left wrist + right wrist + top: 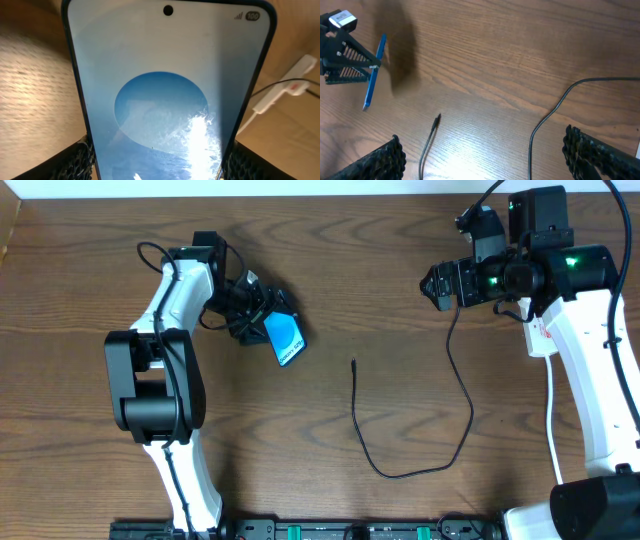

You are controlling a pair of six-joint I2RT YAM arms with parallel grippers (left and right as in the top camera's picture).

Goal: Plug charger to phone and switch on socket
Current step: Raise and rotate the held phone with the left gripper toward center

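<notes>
My left gripper [250, 308] is shut on the phone [285, 340] and holds it tilted above the table at the left. In the left wrist view the phone [165, 90] fills the frame between the two fingers [155, 162], its pale screen with a darker blue circle showing. The charger cable [465, 415] loops across the middle of the table, and its small tip [354, 363] lies free to the right of the phone. My right gripper [437, 283] is open and empty above the cable [547, 122]. The tip [437, 120] lies on the table, well below it. The white socket [285, 87] shows at the right, by my right arm.
The table is brown wood. The right wrist view shows the phone edge-on [374, 72] in the left gripper [345, 57] at far left. A dark rail [330, 530] runs along the front edge of the table.
</notes>
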